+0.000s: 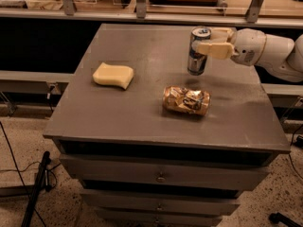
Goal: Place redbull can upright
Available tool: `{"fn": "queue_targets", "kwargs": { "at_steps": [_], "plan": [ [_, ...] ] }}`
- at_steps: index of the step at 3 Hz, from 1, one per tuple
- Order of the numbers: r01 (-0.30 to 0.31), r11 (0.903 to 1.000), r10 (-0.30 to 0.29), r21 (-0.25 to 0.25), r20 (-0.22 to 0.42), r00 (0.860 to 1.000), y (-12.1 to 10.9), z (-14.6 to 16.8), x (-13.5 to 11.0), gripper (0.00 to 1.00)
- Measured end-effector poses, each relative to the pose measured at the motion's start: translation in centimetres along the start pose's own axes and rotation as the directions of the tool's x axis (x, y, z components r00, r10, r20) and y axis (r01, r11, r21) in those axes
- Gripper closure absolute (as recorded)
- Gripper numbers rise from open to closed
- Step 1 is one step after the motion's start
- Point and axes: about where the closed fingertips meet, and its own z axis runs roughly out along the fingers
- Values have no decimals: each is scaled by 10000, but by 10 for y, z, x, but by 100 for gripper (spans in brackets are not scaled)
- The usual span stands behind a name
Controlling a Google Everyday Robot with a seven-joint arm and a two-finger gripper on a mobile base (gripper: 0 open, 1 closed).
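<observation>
The redbull can [197,56] is a slim blue-and-silver can nearly upright over the right rear part of the grey table [142,117]. Its base is just above or barely touching the tabletop. My gripper [207,40] comes in from the right on a white arm [265,51]. Its yellowish fingers [214,49] are opening around the can's upper half.
A dented gold-orange can [186,100] lies on its side just in front of the redbull can. A yellow sponge [113,75] lies on the left of the table. Drawers [161,178] are below the top. Shelving runs behind the table.
</observation>
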Motion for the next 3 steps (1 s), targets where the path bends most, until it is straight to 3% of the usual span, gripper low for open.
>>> {"fn": "queue_targets", "kwargs": {
  "at_steps": [1,2,3],
  "plan": [
    [-281,9996,282,101,0,9996,-1,-10,19,28],
    [-344,9994,344,72,12,9994,-1,-9,22,4],
    [-340,9994,340,40,13,9994,0,-7,22,0]
  ]
}}
